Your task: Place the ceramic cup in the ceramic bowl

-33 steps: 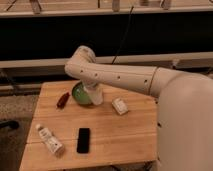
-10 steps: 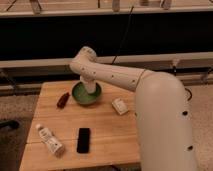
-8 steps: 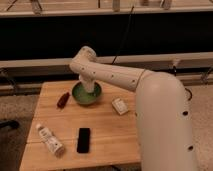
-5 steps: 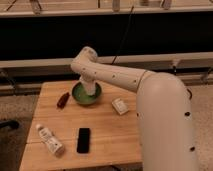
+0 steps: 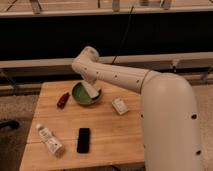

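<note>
The green ceramic bowl (image 5: 82,95) sits on the wooden table (image 5: 107,132), towards its back left. My white arm reaches in from the right and bends down over the bowl. My gripper (image 5: 91,88) is at the bowl's right rim, held above it. A pale grey-white shape at the gripper's tip, over the bowl, may be the ceramic cup (image 5: 90,90); I cannot separate it from the gripper.
A small red-brown object (image 5: 63,99) lies left of the bowl. A small white box (image 5: 119,105) lies right of it. A white labelled bottle (image 5: 50,140) and a black phone (image 5: 83,140) lie near the front left. My arm's large link covers the table's right side.
Since the earliest frame my arm's large link has swung to cover more of the right side. The gripper end has stayed at the bowl. It has shifted to the bowl's right rim and opened over the last second.
</note>
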Robot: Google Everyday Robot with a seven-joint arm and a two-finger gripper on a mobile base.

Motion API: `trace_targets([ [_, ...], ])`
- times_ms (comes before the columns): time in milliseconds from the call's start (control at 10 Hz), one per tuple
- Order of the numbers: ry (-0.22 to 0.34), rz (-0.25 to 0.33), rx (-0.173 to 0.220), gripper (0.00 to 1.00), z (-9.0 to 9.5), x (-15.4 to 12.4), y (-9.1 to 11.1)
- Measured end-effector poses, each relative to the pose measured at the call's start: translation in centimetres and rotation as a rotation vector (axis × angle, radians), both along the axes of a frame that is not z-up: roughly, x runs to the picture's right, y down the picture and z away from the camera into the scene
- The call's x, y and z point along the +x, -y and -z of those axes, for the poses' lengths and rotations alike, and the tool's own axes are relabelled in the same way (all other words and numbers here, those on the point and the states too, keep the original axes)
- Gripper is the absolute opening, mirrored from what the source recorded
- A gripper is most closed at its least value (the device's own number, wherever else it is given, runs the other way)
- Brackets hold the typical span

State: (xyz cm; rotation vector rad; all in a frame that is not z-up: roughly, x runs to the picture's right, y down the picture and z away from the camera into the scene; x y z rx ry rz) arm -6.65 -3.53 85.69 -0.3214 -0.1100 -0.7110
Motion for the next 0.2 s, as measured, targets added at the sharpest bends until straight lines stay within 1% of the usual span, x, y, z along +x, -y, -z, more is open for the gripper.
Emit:
trace_targets([
  [200, 0.003, 0.008, -0.003, 0.80, 0.19, 0.43, 0.18],
])
